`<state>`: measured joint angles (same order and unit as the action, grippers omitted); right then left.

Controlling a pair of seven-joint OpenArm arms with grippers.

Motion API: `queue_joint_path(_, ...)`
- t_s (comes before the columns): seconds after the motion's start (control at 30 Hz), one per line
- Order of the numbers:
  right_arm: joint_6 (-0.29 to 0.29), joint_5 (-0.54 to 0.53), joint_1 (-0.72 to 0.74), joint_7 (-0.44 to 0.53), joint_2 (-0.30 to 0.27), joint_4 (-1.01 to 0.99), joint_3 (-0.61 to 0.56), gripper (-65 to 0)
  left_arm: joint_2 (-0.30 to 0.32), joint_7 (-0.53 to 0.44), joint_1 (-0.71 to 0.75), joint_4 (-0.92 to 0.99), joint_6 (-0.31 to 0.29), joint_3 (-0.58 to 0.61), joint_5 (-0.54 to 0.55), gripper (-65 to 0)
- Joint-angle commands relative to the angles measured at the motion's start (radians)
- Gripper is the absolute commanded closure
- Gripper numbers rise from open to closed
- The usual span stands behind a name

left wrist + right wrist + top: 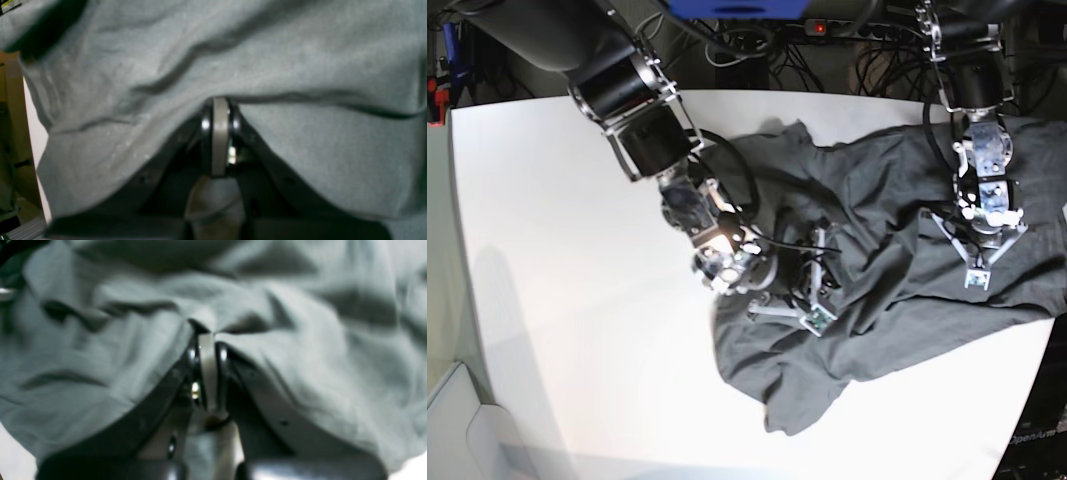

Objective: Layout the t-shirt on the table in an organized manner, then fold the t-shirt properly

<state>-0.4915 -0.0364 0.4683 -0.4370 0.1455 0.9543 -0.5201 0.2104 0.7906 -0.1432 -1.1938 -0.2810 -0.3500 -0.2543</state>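
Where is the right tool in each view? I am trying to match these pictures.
Left wrist: not in it.
Right wrist: right tool at centre, shut on the t-shirt.
Base: centre, at the cloth's left part.
Shared landmark: the dark grey t-shirt, which fills both wrist views.

1. The shirt [897, 250] lies crumpled on the right half of the table [557, 250] in the base view
2. My right gripper [812, 295] sits at its middle, my left gripper [977, 268] nearer its right edge
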Motion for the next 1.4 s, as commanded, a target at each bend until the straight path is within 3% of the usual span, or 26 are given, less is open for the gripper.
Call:
queue_joint_path(0.0,0.000,-0.017,0.033,0.025,0.012,0.041,-0.025,0.0,-0.012,0.069,0.018,0.018,-0.039,0.006,0.034,-0.5)
queue_joint_path(0.53,0.001,-0.023,0.159,-0.010,0.012,0.076,-0.292,0.0,-0.012,0.066,0.035,0.018,-0.039,0.006,0.034,-0.5)
queue_joint_path(0.77,0.001,-0.013,0.165,-0.012,0.012,0.076,-0.510,0.0,-0.012,0.066,0.037,0.018,-0.039,0.006,0.034,-0.5)
queue_joint_path(1.07,0.003,-0.018,0.166,-0.010,0.012,0.076,-0.510,0.0,-0.012,0.065,0.037,0.018,-0.039,0.006,0.034,-0.5)
queue_joint_path(1.37,0.003,-0.015,0.131,-0.009,0.012,0.078,-0.415,0.0,-0.012,0.065,0.037,0.018,-0.039,0.006,0.034,-0.5)
